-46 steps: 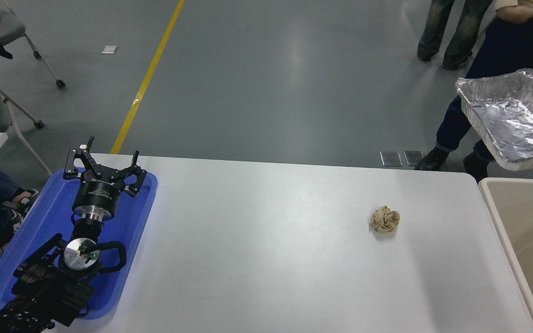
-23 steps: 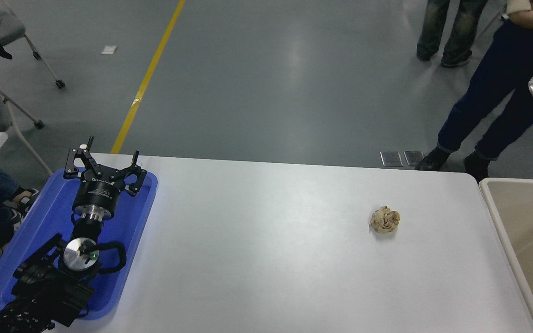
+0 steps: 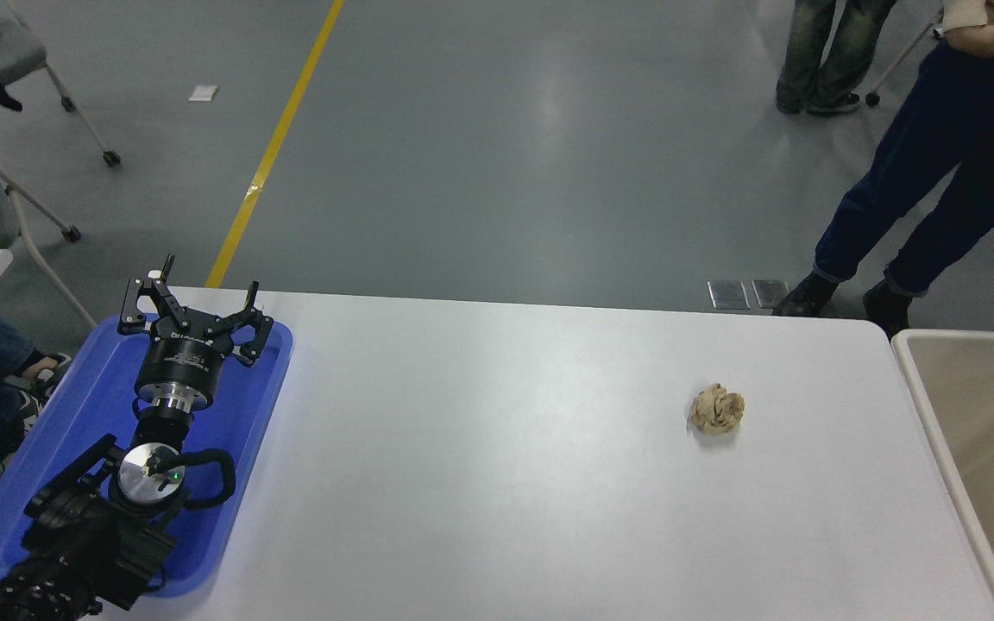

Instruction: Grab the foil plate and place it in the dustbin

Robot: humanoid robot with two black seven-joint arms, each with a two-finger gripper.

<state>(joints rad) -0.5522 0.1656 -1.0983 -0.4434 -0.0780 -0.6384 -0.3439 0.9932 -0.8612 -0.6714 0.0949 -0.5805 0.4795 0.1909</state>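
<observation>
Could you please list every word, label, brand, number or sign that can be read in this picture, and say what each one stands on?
No text here can be read.
Pale print on the black body of the left claw, parked over the shallow blue plastic tray: too small and blurred to read.
Crumpled tan paper ball, white table and beige bin: no print visible.
Yellow floor line: a plain stripe, no lettering.

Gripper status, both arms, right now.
Left gripper: open, holding nothing, parked over the shallow blue plastic tray.
Right gripper: not in view, so its state cannot be told.
</observation>
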